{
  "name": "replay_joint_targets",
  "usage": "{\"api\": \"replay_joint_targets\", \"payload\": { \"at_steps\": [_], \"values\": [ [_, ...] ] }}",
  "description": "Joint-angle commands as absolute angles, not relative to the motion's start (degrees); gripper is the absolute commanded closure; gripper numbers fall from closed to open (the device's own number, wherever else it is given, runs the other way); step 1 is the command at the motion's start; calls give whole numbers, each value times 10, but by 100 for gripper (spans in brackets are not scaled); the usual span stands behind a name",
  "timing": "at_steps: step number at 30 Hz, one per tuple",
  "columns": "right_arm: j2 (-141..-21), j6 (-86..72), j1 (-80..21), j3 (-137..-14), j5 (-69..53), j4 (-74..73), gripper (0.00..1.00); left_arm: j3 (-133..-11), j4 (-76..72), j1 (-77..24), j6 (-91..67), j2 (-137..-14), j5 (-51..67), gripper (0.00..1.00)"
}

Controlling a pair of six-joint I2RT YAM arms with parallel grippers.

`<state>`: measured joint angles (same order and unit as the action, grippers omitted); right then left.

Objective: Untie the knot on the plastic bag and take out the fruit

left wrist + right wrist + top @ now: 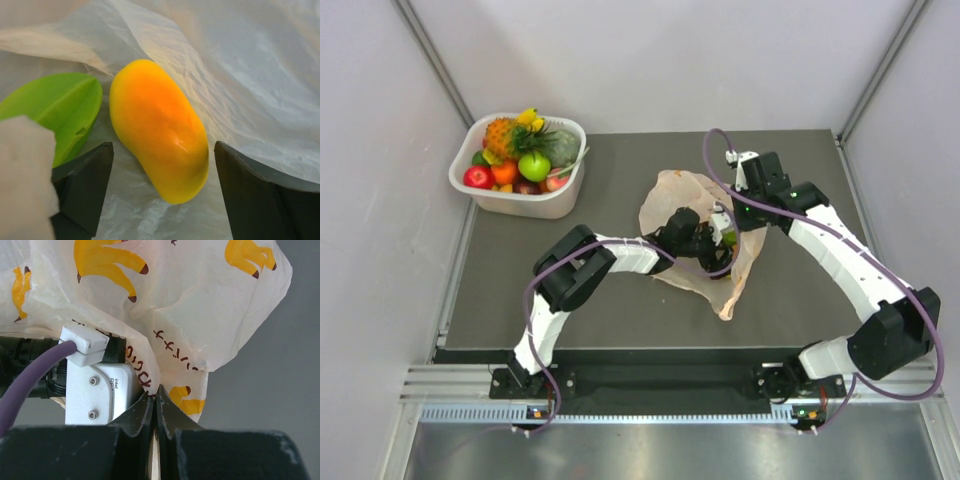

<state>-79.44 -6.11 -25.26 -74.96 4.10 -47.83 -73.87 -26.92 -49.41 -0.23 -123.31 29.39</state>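
Note:
The peach-orange plastic bag [735, 270] lies open mid-table; no knot shows. My left gripper [705, 240] is inside the bag's mouth. In the left wrist view it [162, 195] is open, its fingers either side of the lower end of a yellow-orange mango [157, 130] lying on the film, with a green piece [55, 107] to the mango's left. My right gripper [735, 213] is at the bag's far right edge. In the right wrist view it [156, 402] is shut on a fold of the banana-printed bag film [200, 305], holding it up.
A white tub [565, 200] stands at the back left, holding a pineapple [500, 135], bananas, a green apple [534, 166], a melon and red pieces. The left wrist's camera housing [97, 390] sits close beside my right fingers. Grey walls enclose the table.

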Motion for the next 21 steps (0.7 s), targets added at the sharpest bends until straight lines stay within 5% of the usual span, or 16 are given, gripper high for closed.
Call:
{"api": "replay_joint_targets", "payload": {
  "at_steps": [1,7,19,21],
  "values": [
    [-794,-79,-275,-750,-70,-459,100,-745,-335,-498,-83,-1244,251,12],
    [-796,-82,-275,-750,-74,-453,100,-756,-382,-504,-157,-1280,288,1],
    [-795,-81,-275,-744,-70,-446,100,-765,-374,-511,-178,-1296,269,33],
    [-795,-82,-275,-744,-67,-446,100,-761,-367,-512,-178,-1288,271,54]
  ]
}}
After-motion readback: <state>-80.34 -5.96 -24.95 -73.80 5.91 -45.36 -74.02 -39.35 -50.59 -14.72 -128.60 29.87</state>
